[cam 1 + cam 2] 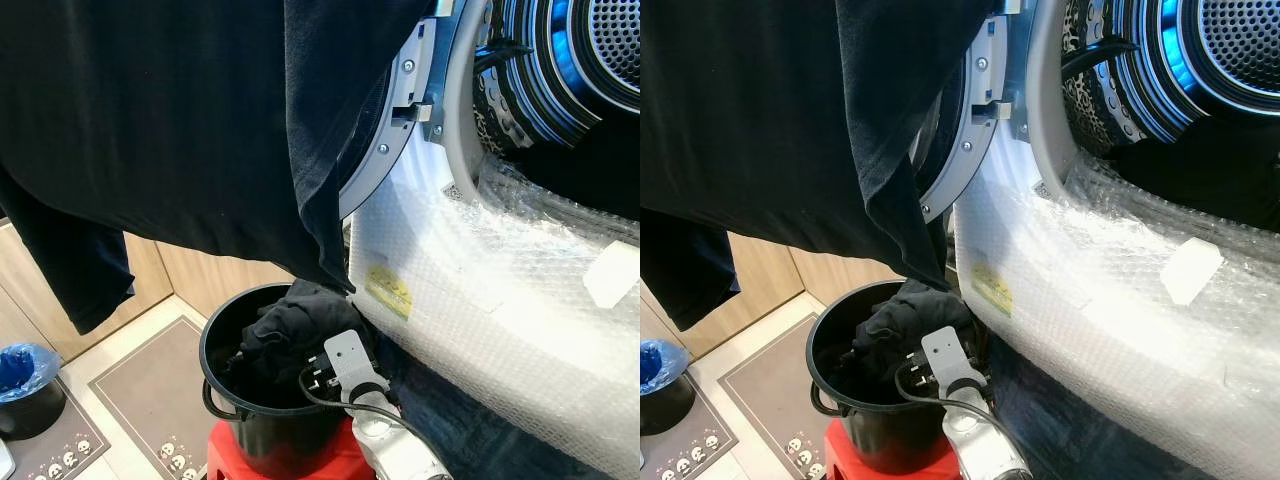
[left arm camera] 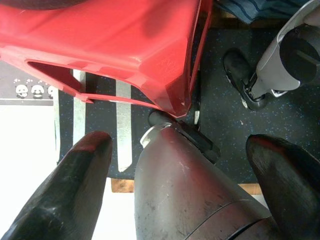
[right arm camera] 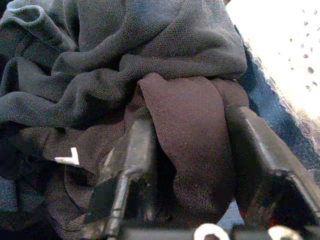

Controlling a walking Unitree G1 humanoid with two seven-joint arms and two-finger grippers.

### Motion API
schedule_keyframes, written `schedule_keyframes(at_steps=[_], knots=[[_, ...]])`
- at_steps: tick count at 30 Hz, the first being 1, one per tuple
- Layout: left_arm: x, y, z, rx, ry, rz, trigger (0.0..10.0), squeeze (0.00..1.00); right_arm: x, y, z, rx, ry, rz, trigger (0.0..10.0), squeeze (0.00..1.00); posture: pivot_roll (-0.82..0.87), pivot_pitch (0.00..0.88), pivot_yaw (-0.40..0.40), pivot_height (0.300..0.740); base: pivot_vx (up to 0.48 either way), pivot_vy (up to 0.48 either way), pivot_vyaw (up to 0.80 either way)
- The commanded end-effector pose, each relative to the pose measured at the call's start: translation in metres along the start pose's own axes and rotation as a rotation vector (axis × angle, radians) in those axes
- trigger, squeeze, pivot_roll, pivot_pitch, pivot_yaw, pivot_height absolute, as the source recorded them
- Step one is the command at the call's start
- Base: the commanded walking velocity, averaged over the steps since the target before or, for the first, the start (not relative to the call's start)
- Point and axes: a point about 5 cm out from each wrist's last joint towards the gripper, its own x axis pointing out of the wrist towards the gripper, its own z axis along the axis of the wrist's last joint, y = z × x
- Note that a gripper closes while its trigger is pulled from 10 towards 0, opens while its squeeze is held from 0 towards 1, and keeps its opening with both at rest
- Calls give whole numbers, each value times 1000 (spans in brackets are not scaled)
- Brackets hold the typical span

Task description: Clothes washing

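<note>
- Between the right hand's point(image 3: 185, 210) black fingers point(image 3: 262, 160), a fold of the dark garment point(image 3: 185, 130) is clamped, inside the black bucket point(image 1: 225, 345).
- Lift straight, then swing toward the washer drum point(image 1: 590, 60) beyond.
- Left hand point(image 2: 185, 165) hangs unclenched beside the red stool point(image 2: 110, 45).

A red stool point(image 2: 115, 45) stands beside patterned mats point(image 1: 150, 410) and a blue-bagged bin point(image 1: 22, 385).
</note>
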Motion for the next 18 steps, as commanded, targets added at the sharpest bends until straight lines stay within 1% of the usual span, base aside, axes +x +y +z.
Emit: schedule_keyframes(at_steps=[1, 13, 18], knots=[[-1, -9, -16, -18, 66, -32, 10000, 0, 1, -1, 1, 1, 4, -8, 0, 0, -89, 0, -5, 740, 0, 0, 0], [-1, -9, -17, -8, 67, -32, 10000, 0, 1, 0, 3, -12, -20, 1, 0, 0, -88, 0, -8, 740, 0, 0, 0], [-1, -10, -17, -3, 67, -32, 10000, 0, 0, -1, 4, -11, -38, 29, 0, 0, -90, 0, -9, 740, 0, 0, 0]])
